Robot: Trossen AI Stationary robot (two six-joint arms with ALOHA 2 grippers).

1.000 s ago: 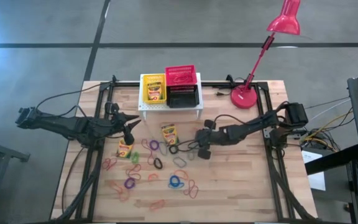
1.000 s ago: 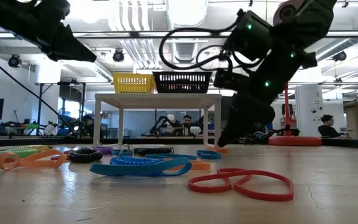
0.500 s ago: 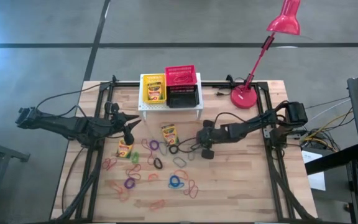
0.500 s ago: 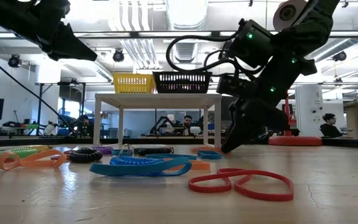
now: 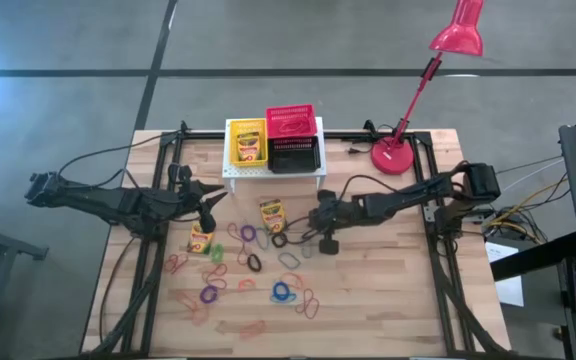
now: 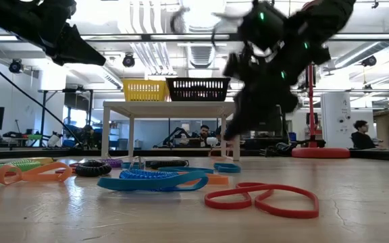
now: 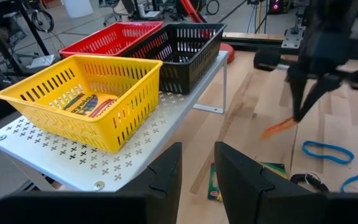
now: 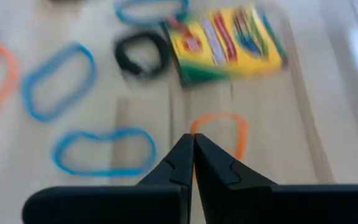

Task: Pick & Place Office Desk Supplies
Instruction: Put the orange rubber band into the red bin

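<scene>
Many coloured elastic loops (image 5: 251,262) lie loose on the wooden table. One crayon box (image 5: 271,214) lies near the middle, another (image 5: 201,238) to its left, and a third (image 5: 249,146) in the yellow basket (image 7: 86,99) on the white stand. My right gripper (image 5: 308,228) hangs just right of the middle crayon box (image 8: 229,38), shut on an orange loop (image 8: 222,134), with its fingers showing blurred in the low view (image 6: 235,128). My left gripper (image 7: 197,177) stands open and raised near the stand's left front corner, with nothing between its fingers. My right gripper pinches the orange loop by one end (image 8: 196,133) between its two shut fingertips. The fingers slant down from the table's right side. The rest of the loop (image 7: 278,128) hangs slack below the fingertips; whether its lower end still touches the wood cannot be told.
A red basket (image 5: 290,120) and a black basket (image 5: 293,155) sit beside the yellow one on the white stand (image 5: 273,178). A red desk lamp (image 5: 393,155) stands at the far right. A black loop (image 8: 140,55) and blue loops (image 8: 104,152) lie close by the right gripper.
My right gripper has shut on the orange loop, then risen off the table and gone a little toward the table's left edge, rolling its wrist as it went. The loop's pinched end has come up with it.
</scene>
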